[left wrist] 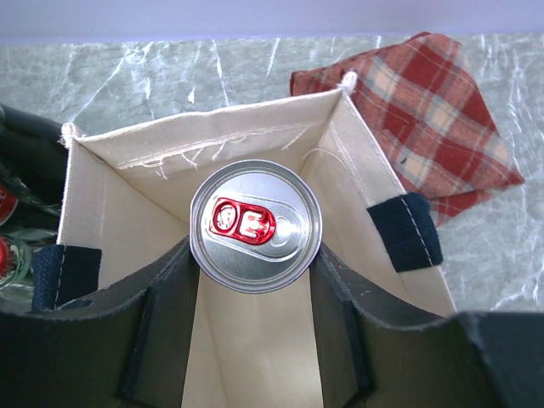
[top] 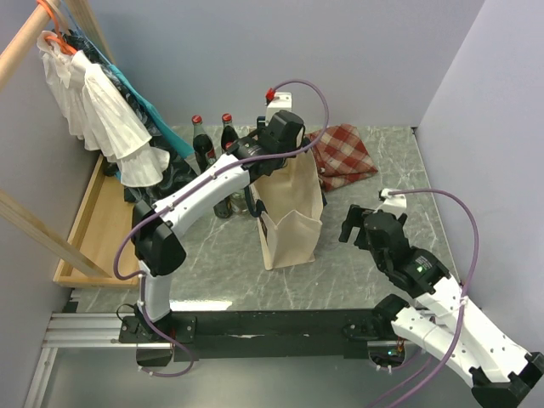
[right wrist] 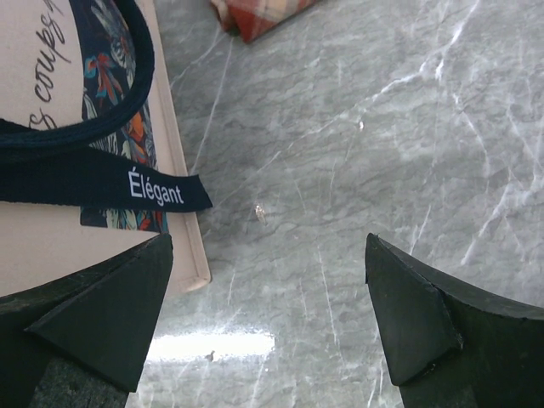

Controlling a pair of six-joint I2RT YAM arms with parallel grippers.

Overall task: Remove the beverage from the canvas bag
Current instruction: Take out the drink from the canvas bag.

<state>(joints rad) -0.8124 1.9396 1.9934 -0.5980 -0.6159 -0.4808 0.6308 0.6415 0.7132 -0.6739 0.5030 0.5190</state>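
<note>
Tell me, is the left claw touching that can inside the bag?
Touching. In the left wrist view the left gripper has its fingers pressed against both sides of the can.

Red checked cloth (top: 344,155), red-capped bottles (top: 202,140), hanging clothes (top: 98,110) — white, ruffled

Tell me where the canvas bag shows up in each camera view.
Top external: the canvas bag stands upright in the picture's centre.
Left wrist: seen from above, its open mouth fills the centre, around the can.
Right wrist: its printed side runs along the left edge.
Shared landmark: the red checked cloth beside the bag.
</note>
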